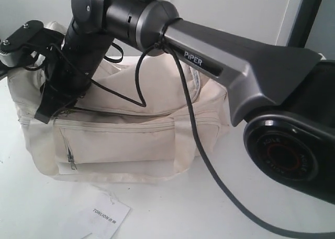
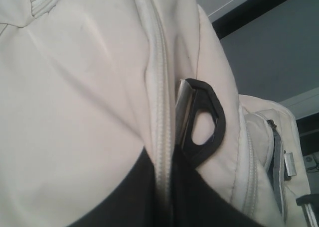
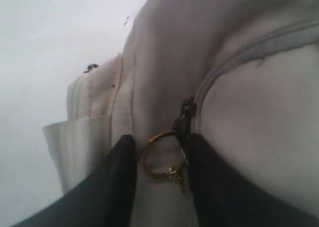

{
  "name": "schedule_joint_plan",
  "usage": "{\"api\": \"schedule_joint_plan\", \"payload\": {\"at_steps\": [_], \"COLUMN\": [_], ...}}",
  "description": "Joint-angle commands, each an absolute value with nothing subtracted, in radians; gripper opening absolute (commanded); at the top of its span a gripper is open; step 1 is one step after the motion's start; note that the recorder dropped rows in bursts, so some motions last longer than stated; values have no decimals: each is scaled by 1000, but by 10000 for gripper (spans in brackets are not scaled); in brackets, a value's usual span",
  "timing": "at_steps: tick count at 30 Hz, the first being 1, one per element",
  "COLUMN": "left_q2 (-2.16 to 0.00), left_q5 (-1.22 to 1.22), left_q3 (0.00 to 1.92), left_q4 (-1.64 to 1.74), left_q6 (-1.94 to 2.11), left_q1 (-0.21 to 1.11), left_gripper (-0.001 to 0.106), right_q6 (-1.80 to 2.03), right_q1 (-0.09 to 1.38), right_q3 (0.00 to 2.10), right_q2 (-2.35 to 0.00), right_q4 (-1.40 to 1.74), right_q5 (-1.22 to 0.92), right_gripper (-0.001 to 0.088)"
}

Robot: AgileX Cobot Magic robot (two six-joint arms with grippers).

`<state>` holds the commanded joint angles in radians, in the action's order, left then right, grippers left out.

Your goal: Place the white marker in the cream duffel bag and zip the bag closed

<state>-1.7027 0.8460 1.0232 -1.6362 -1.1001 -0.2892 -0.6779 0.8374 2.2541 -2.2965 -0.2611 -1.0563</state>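
Gold zip ring (image 3: 145, 157) shows only in right wrist view, inside the parted right pincer (image 3: 159, 140)

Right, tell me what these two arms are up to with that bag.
Both arms are on the large cream fabric duffel bag on the white table. The left gripper pinches its zip seam beside a black strap ring. The right gripper has a finger either side of the gold ring zip pull; whether it clamps it is unclear. The white marker is out of view.
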Motion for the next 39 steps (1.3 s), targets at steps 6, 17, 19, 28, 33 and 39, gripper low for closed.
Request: {"api": "schedule_joint_plan", "payload": {"at_steps": [6,17,19,28,33,39], "left_q2": [-1703,-1703,-1703,-1703,-1703,-1703], "left_q5": [848,848,848,848,848,854], "left_q3": [1023,1023,1023,1023,1023,1023], "left_q4": [-1636,-1636,-1636,-1636,-1638,-1645], "left_q6": [-1102,-1101,-1101,-1101,-1104,-1104], "left_q1": [-289,-289,-289,-289,-289,-289], "left_gripper": [0,0,0,0,0,0], "right_q6": [-678,-660,-651,-668,-670,-590], "right_q1": [837,837,837,841,841,841], "right_q3": [2256,2256,2256,2256,2256,2254], "right_q2": [-2271,-2234,-2235,-2210,-2207,-2211], "right_q4": [-257,-257,-257,-271,-229,-337], "right_q5": [-1051,-1099,-1103,-1174,-1205,-1140], "right_gripper": [0,0,0,0,0,89]}}
